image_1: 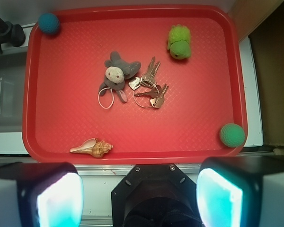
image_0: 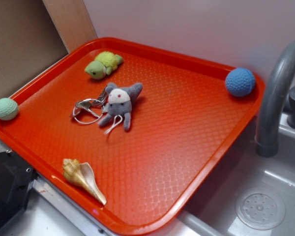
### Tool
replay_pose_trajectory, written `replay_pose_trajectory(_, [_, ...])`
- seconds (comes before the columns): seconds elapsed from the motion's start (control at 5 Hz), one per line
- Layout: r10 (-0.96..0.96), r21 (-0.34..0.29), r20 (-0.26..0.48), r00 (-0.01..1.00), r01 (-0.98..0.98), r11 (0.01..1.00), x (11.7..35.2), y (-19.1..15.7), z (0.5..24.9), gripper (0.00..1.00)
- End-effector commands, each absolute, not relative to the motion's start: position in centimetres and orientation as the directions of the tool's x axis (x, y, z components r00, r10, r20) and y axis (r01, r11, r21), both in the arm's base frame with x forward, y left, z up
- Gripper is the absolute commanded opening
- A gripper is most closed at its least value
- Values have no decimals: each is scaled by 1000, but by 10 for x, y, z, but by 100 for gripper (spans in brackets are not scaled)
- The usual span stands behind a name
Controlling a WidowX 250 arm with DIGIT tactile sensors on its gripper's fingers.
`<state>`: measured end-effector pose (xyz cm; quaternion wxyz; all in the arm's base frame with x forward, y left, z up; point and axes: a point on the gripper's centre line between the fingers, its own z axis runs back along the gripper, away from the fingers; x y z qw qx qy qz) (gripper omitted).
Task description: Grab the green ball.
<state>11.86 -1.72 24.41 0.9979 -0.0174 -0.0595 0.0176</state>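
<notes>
well, the green ball (image_0: 6, 109) sits in a corner of the red tray (image_0: 187, 128), pressed up against the raised rim; in the wrist view it (image_1: 232, 135) lies at the lower right of the tray, almost straight ahead of my right-hand finger. my fingers (image_1: 217, 196) are spread wide with nothing between them, hanging high above the near edge of the tray and well apart from everything on it. the ball looks small, light and knitted or dimpled on the surface, so i judge it soft and a little springy, with enough texture that it should not slip once pinched, though a round thing like this may roll if nudged from one side. the rim behind it is a help and a hindrance: it stops the ball rolling off, but it leaves little room for a finger on that side. i would take it across its middle, with the fingers lined along the rim rather than across it, and close gently so it squashes only slightly. the blue ball (image_0: 240, 81) rests in the opposite far corner, and the plush turtle (image_0: 103, 64), the grey plush toy (image_0: 120, 103) with the keys (image_1: 151, 90), and the seashell (image_0: 82, 178) all lie well apart from my target, so none should interfere.
</notes>
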Motion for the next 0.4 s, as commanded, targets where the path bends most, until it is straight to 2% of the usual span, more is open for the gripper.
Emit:
replay_pose_trajectory(0.0, [37,-37,118,992,-33,999,119,-17,244,100])
replay_pose_trajectory(0.2, [-108,38,128,986,104,994,127,9,200,100])
